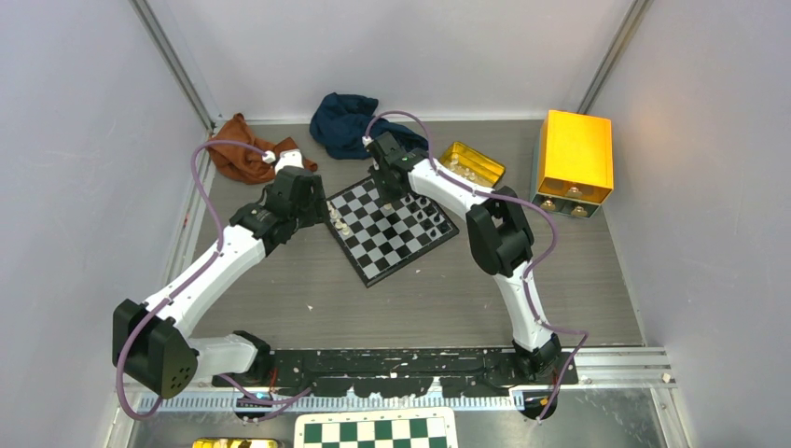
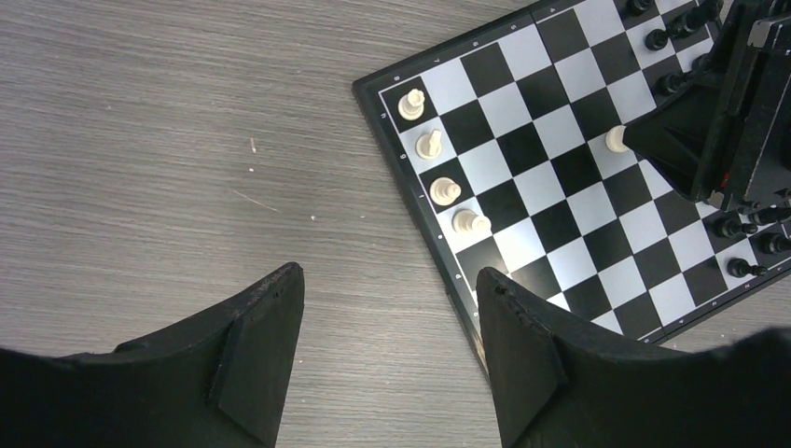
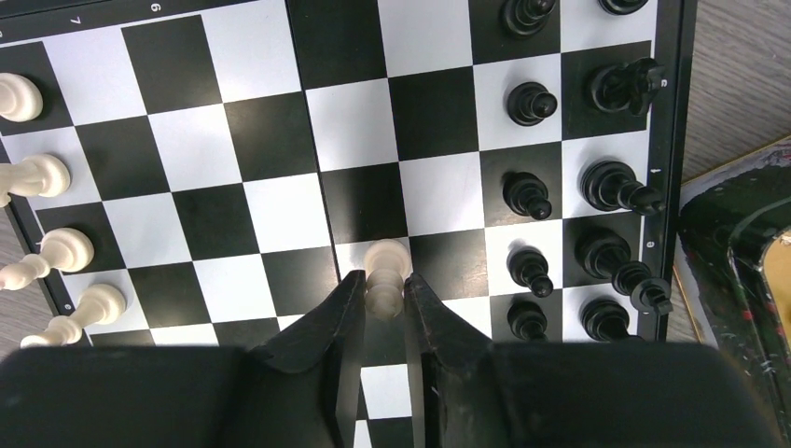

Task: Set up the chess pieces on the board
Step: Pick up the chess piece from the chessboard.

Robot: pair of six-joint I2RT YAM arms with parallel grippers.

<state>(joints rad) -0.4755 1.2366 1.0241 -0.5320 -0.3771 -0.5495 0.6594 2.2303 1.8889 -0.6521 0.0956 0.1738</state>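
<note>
A crumpled rust-brown cloth (image 1: 241, 154) lies at the far left of the grey wood-grain desk (image 1: 308, 299). Just right of it, the left tool (image 2: 392, 359) hangs over bare desk beside the left edge of the small black-and-white chessboard (image 1: 396, 250) — its two black fingers stand wide apart with nothing between them. Along that left edge, four cream-white chess pieces (image 2: 445, 190) stand in a row, one to a square. A bunched dark navy cloth (image 1: 340, 117) lies beyond the board's far corner.

The right tool (image 3: 382, 287) is low over the far right part of the board, drawn in narrowly on a single cream-white pawn (image 3: 385, 259), one fingertip against each side. The pawn is over a pale square, with one dark square between it and the black pawns; whether it is lifted I cannot tell. The black chess pieces (image 3: 527, 191) fill two rows along the board's right edge. Right of the board sits a shallow open gold tin (image 1: 492, 168), and further right — near the wall — a bright yellow box (image 1: 574, 154).
</note>
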